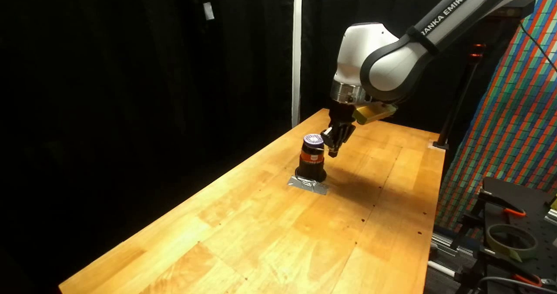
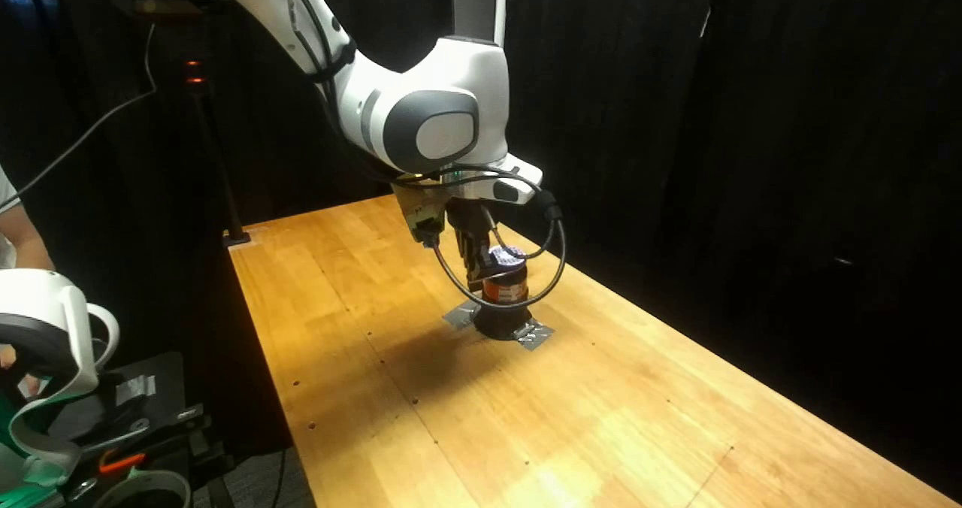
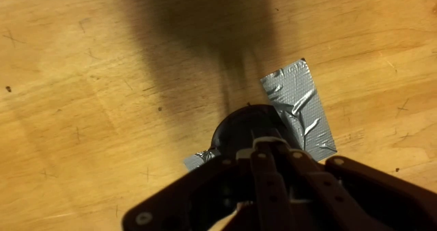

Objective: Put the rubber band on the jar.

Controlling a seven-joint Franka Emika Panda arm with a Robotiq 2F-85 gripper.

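here's the end effector (image 1: 333,152), pointing down over the worktop (image 1: 261,224), fingers drawn in narrow, and in the wrist view a pale strip crosses the tips: looks like the rubber band (image 2: 494,275), caught in its grip! in both exterior views a thin pale line runs from there to the upper part of the jar (image 1: 312,156); how far round it goes, can't tell. and the jar, just beside the end effector, upright, pale on top, reddish band lower down, sits on a black flared base (image 1: 311,173). any contact between the two? can't tell. down at the base, grey tape (image 3: 307,118) on two sides, flat to the worktop. higher up, the white arm (image 2: 443,117) leans in, its black cable (image 2: 563,249) looping wide. further out, a tape roll (image 1: 528,252) beside the worktop, dark curtains (image 1: 130,111) behind.
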